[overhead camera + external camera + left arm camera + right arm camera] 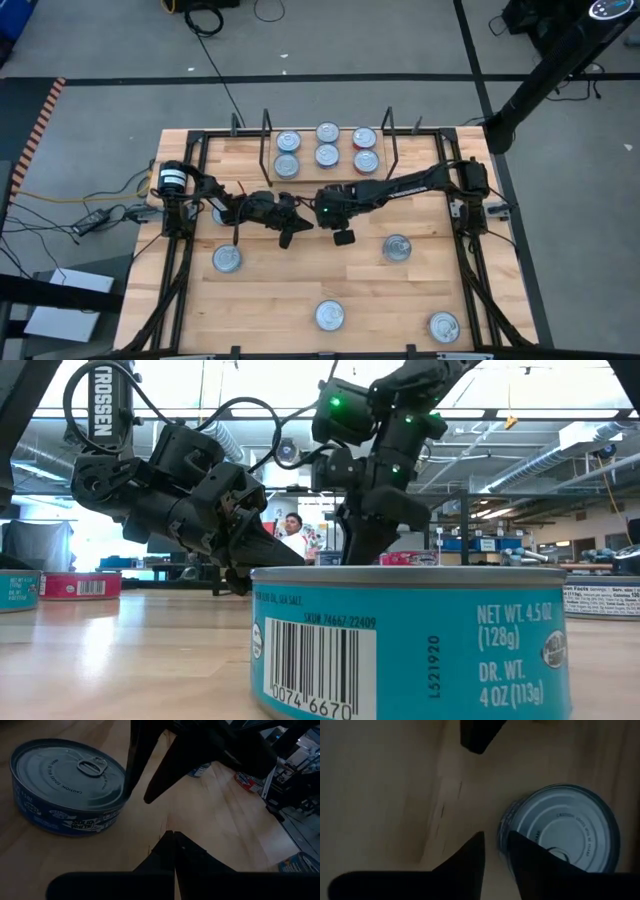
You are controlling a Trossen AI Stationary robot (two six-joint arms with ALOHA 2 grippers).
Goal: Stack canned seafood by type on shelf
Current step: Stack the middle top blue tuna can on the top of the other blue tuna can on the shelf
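Note:
The shelf [326,172] stands at the table's back middle with several tins of canned seafood [328,155] on it, red-labelled ones [365,160] at its right end. More tins lie loose on the table [397,248], and a blue one [410,645] fills the low view's front. At mid-table my left gripper [286,238] is shut and empty, its fingertips [172,840] near a blue tin [65,785]. Close to its right, my right gripper [343,237] hangs over bare wood with a narrow gap between its fingers [472,852]. A silver-lidded tin [570,830] lies just beside them, not between them.
Loose tins lie at the front left [227,259], front middle [330,316] and front right [444,326]. Black frame rails [478,270] run along both table sides. The two grippers nearly touch. A person [293,532] shows far back in the room.

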